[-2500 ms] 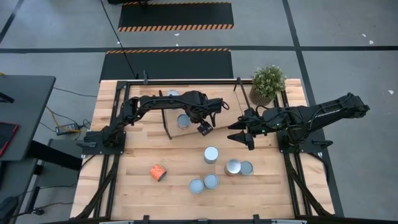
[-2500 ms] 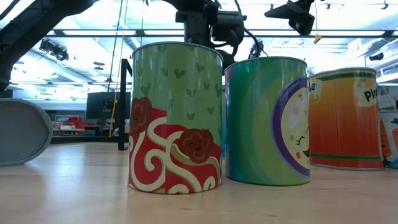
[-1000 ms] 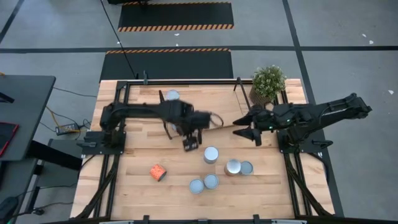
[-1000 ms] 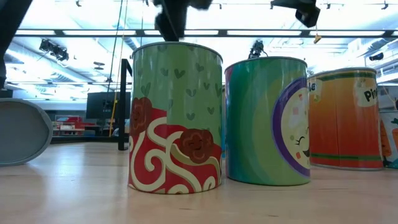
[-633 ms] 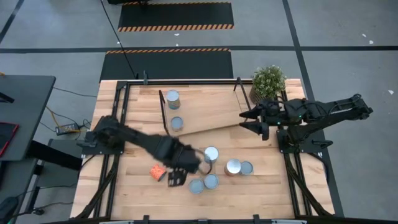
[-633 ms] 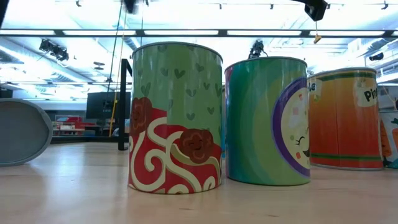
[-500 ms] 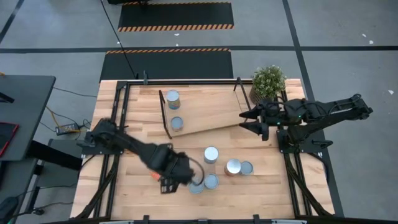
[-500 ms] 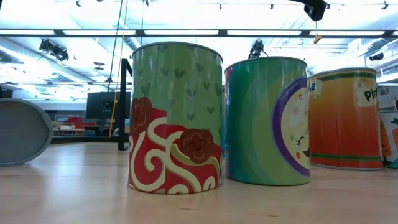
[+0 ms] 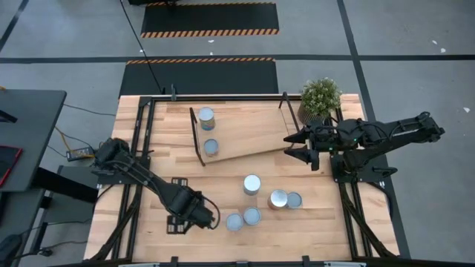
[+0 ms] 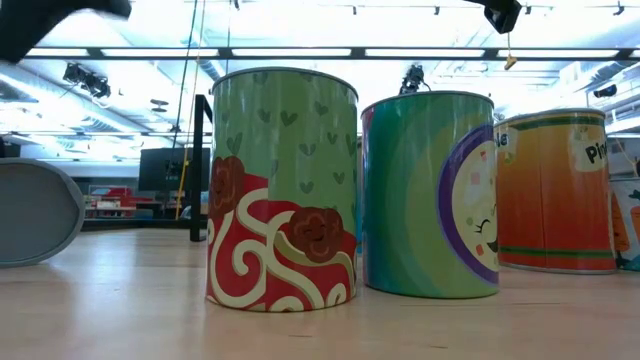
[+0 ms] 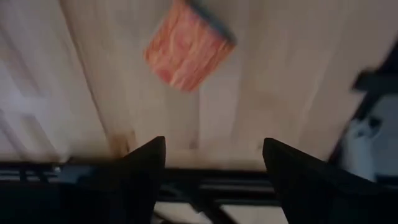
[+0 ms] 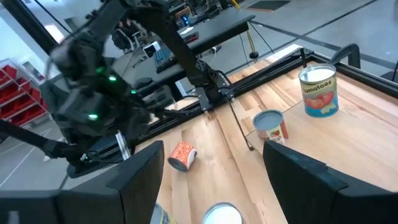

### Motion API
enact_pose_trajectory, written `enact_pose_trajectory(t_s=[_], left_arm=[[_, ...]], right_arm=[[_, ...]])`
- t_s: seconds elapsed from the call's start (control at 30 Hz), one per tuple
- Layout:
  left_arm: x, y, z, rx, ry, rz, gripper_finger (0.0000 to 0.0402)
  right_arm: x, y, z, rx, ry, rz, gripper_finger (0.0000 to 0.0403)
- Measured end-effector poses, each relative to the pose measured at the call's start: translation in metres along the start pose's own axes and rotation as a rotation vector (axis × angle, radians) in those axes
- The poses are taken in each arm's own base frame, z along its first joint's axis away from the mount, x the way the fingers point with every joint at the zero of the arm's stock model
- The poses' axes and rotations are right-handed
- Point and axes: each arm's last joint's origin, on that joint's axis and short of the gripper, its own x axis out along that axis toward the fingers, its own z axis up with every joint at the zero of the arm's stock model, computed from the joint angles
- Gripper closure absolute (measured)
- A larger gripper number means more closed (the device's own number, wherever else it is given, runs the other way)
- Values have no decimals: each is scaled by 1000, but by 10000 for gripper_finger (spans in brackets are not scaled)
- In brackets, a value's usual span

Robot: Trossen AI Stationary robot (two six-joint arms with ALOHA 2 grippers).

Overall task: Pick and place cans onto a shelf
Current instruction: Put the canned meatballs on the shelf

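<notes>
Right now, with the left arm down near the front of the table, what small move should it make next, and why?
Probably ease the left hand forward onto the tipped orange can. Its fingers are open with nothing between them, and that can lies on its side just ahead of them.

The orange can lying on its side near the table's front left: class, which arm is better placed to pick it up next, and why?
Probably the left. The left gripper is open above the orange can, while the right gripper waits at the shelf's right end, across the table.
</notes>
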Motion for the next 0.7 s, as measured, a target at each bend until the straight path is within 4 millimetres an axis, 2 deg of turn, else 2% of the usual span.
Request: enact_pose_trajectory(t_s=[0.2, 0.37, 0.53, 0.7], left_arm=[[34, 18, -1, 88, 109, 45, 129], [59, 30, 1, 66, 176, 10, 115], [63, 37, 4, 174, 185, -29, 93], [64, 39, 10, 295, 128, -27, 94]], right_arm=[[0, 0, 0, 8, 0, 0, 121], [0, 0, 0, 35, -1, -1, 121], [0, 0, 0, 62, -5, -9, 121], [0, -1, 0, 63, -18, -30, 121]])
